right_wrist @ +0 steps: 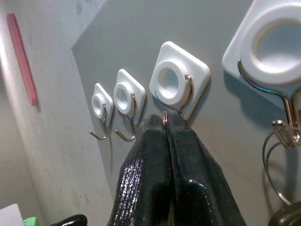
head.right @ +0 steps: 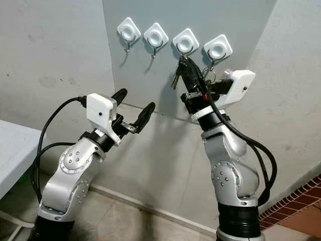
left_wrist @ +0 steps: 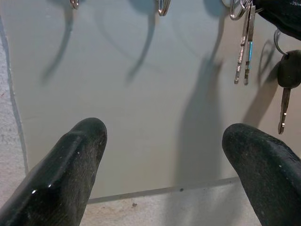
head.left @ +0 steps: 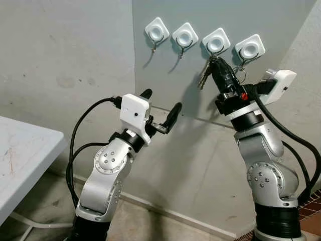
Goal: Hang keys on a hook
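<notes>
- Rough grey wall [head.left: 60,60], stained, with a smoother grey panel [head.left: 200,20] set on it
- White desk [head.left: 20,150] at the left
- Concrete floor [head.left: 150,221]; red brick paving [head.right: 296,211] at the right

Your left gripper [left_wrist: 162,155] has its two black fingers [left_wrist: 61,165] spread wide apart before a grey panel [left_wrist: 141,94]. Ahead, a bunch of keys [left_wrist: 244,52] hangs from a hook [left_wrist: 235,12], with another black-headed key [left_wrist: 287,89] just beside it.
</notes>
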Controlling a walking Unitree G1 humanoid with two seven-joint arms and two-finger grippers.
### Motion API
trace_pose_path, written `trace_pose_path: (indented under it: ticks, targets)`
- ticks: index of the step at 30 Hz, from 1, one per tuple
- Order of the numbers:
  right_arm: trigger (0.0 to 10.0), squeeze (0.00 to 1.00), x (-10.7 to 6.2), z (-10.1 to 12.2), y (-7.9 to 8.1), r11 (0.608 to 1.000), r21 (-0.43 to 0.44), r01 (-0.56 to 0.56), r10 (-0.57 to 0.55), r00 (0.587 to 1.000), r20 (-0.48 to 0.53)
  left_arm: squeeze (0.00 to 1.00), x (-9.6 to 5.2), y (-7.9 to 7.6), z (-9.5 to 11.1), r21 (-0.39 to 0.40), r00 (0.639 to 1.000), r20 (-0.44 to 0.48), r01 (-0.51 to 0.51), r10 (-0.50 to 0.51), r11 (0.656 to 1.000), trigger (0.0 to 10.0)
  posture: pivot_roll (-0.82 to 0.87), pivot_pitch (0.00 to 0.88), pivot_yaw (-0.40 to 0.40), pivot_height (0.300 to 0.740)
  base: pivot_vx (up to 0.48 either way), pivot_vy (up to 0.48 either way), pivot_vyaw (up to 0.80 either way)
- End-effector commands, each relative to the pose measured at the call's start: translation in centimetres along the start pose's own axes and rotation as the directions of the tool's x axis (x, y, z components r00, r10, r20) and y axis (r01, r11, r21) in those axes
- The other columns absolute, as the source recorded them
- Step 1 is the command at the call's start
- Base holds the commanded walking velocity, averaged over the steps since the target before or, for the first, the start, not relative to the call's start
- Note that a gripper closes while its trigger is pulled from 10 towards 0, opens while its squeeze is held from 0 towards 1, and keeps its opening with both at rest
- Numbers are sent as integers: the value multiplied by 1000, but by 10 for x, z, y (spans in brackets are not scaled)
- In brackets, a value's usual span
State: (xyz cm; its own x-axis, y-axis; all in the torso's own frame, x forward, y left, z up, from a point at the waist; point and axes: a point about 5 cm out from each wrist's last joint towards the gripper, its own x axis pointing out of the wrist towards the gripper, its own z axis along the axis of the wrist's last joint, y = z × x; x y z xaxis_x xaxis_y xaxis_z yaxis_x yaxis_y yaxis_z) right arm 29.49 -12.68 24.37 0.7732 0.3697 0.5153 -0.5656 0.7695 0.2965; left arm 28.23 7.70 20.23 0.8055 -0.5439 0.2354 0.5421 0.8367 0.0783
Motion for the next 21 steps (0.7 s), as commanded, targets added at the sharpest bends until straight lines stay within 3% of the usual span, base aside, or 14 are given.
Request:
trace_pose_path:
  ticks: [1,18,19,21]
  targets:
    - [10000,0,-1,4,-2,1000,26,14,-14,1000,15,0,3,-5,8,12,999,25,27,-27,1000,10000,-32,8,-63,740,0,0,0]
    - [10000,0,-15,-20,-6,988,139,65,-55,996,-75,0,2,-7,12,6,999,32,29,-29,1000,10000,-23,7,-69,740,0,0,0]
    - [10000,1000,-16,-21,-6,988,143,65,-55,996,-75,0,2,-7,12,5,999,33,28,-28,1000,10000,-23,7,-69,740,0,0,0]
    - [10000,1000,-16,-21,-5,987,149,60,-49,996,-74,0,2,-7,13,5,999,32,27,-27,1000,10000,-22,6,-70,740,0,0,0]
